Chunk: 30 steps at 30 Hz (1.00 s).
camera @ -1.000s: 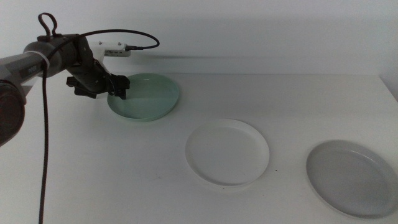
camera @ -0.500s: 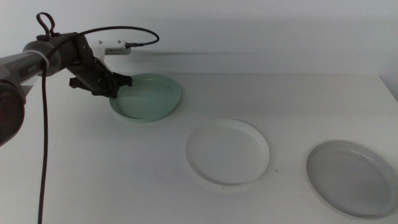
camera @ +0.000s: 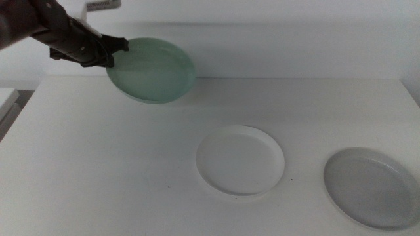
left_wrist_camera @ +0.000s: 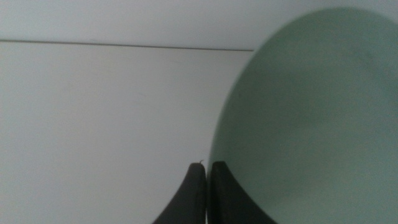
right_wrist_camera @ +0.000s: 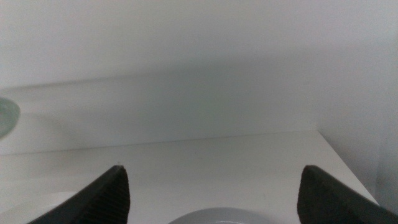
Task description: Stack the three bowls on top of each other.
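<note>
The table (camera: 131, 170) was a plain white surface filling most of the middle view, its far edge meeting a bare white wall (camera: 295, 39) across the upper part of the frame, with a soft shadow band lying along that join. At the left edge of the frame the tabletop ended and a lower pale surface showed beyond it. The white bowl (camera: 240, 160) sat flat a little right of centre, and the light grey bowl (camera: 371, 187) sat flat in the lower right corner, the two near each other but not touching. In the upper left of the frame the left gripper (camera: 111, 51) held the mint green bowl (camera: 154, 71) up off the table, tilted so its hollow faced the camera and part of it stood against the wall. In the left wrist view the two dark jaws were pressed close together on the bowl's rim, with the green disc (left_wrist_camera: 311, 124) filling the right half of that picture. The right gripper (right_wrist_camera: 211, 186) was out of the middle view; its own camera showed its jaws set wide apart with nothing between them, the grey bowl's rim (right_wrist_camera: 227, 216) just showing at the bottom edge. Half a second earlier the green bowl had lain low on the table at the upper left with the gripper at its left rim; since then it had been raised and tipped, and the arm had moved up toward the frame's corner, while the white and grey bowls kept their places.
</note>
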{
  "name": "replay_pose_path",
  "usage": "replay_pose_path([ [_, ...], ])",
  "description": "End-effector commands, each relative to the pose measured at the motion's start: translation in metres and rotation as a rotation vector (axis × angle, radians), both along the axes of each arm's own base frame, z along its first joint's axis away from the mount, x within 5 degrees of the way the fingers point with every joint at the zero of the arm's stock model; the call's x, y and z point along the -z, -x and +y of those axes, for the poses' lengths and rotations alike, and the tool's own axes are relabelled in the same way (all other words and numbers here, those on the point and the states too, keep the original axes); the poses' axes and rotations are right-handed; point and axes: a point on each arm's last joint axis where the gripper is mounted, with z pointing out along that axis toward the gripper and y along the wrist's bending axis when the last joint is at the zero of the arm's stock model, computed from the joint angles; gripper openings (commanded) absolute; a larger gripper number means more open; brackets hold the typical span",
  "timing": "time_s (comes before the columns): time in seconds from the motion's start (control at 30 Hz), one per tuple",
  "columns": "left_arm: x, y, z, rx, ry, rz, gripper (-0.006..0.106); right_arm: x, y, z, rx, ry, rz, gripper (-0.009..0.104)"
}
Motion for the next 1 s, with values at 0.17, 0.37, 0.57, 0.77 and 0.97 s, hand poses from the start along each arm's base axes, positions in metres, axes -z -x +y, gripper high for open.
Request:
replay_pose_path([
  [0.17,-0.045,0.078,-0.058,0.086,0.1,-0.039,-0.002,-0.003,0.0,0.0,0.007,0.013,-0.012,0.093],
  [0.37,-0.034,0.103,-0.116,0.202,0.131,0.032,-0.002,-0.003,0.0,0.0,0.007,0.013,-0.012,0.093],
  [0.57,-0.009,0.111,-0.157,0.274,0.132,0.105,-0.002,-0.003,0.0,0.0,0.007,0.013,-0.012,0.093],
  [0.77,0.023,0.108,-0.174,0.3,0.102,0.182,-0.002,-0.003,0.0,0.0,0.007,0.013,-0.012,0.093],
  [0.97,0.05,0.099,-0.177,0.3,0.062,0.217,-0.002,-0.003,0.0,0.0,0.007,0.013,-0.012,0.093],
])
